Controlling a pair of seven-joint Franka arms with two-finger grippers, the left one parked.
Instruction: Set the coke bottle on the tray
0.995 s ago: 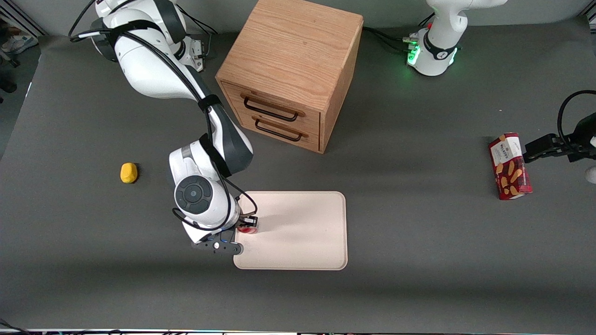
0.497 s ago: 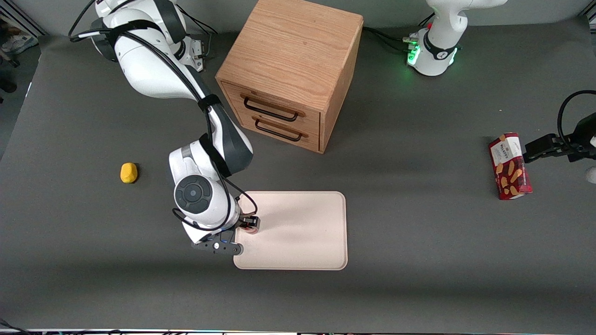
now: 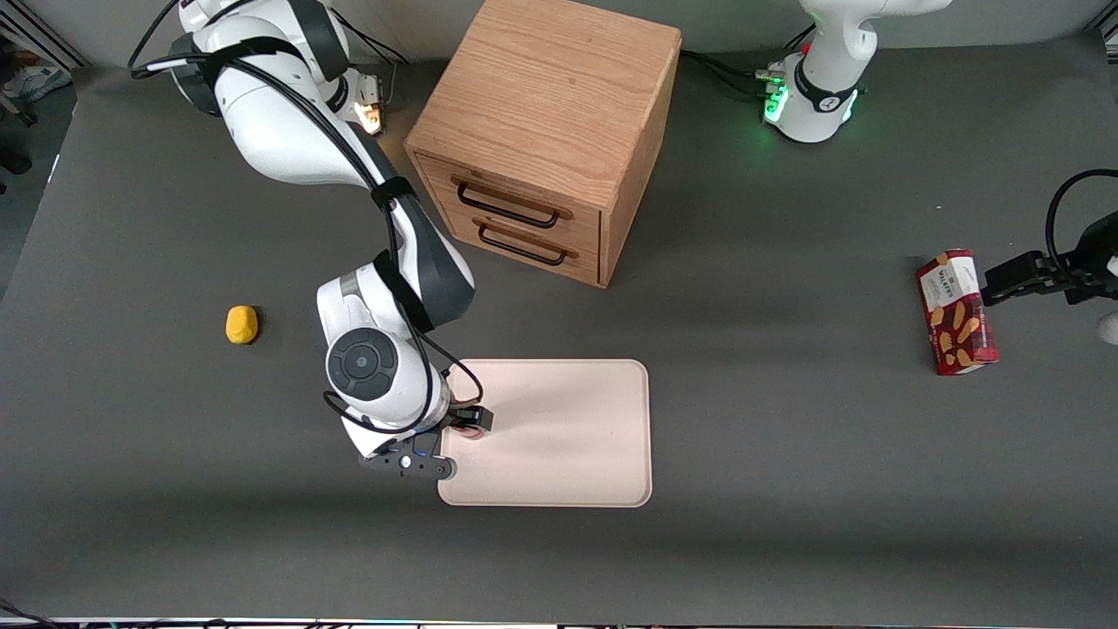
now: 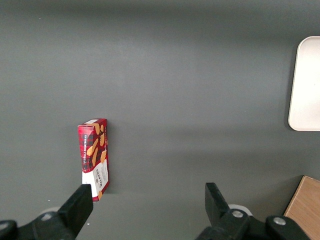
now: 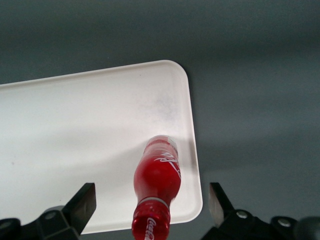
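jaws now spread off bottle, gripper point(image 5: 152, 205) above tray point(image 5: 60, 130), all-red coke bottle point(image 5: 159, 182) upright

The gripper point(image 5: 152, 210) is hanging over the tray point(image 3: 568, 437), fingers point(image 5: 85, 200) standing wide of the coke bottle point(image 5: 157, 185). The tray's centre and right in the front frame are lying bare. The cabinet point(image 3: 541, 140) is blocking the upper middle.

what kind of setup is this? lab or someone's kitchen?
Most likely a robot lab bench, not a kitchen. A dark mat covers the table, arm bases are mounted at its edge, and staged props sit apart: cabinet, tray, snack box. The gripper hangs open over the bottle, which stands on the tray.
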